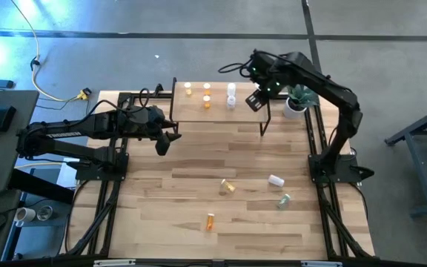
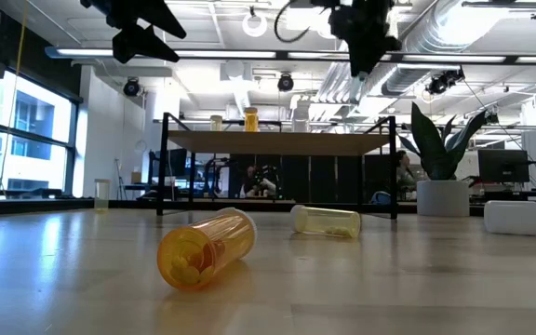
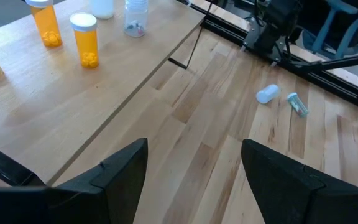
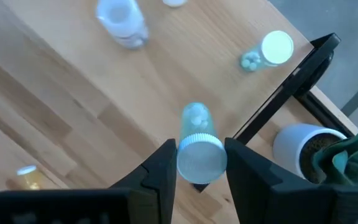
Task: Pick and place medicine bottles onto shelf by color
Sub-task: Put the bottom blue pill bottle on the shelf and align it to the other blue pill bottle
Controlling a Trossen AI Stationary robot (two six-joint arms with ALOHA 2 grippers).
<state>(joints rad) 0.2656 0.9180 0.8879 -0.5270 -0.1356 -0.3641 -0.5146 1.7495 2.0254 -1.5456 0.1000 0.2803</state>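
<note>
Nearest the low camera, an orange bottle [image 2: 205, 249] lies on its side on the tabletop [image 1: 199, 159], well short of the shelf [image 1: 221, 111], closed bottom forward with pills visible inside. Just beyond it, toward the shelf, a pale yellow bottle [image 2: 327, 221] also lies on its side. Two more lie tipped off toward the right arm's base: a white one [image 1: 275, 180] and a clear greenish one [image 1: 284, 200], close to each other.

Shelf next: light-wood board on thin black legs, at the far part of the tabletop. Standing upright on it: a yellow bottle [image 1: 188, 89], two orange bottles with white caps [image 1: 207, 88] [image 1: 207, 102], and two white or clear ones [image 1: 231, 89] [image 1: 232, 102] grouped further along toward the plant.

Left gripper [image 1: 163, 143] hangs over the tabletop just in front of the shelf's left end, fingers spread wide, nothing between them.

Right gripper [image 4: 199, 163] is above the shelf's right end, clenched on a clear greenish bottle with a white cap [image 4: 199, 149], cap toward the wrist camera, bottle clear of the board.

Beyond the shelf's right end, a potted plant in a white pot [image 1: 296, 100] stands at the tabletop's far corner.
</note>
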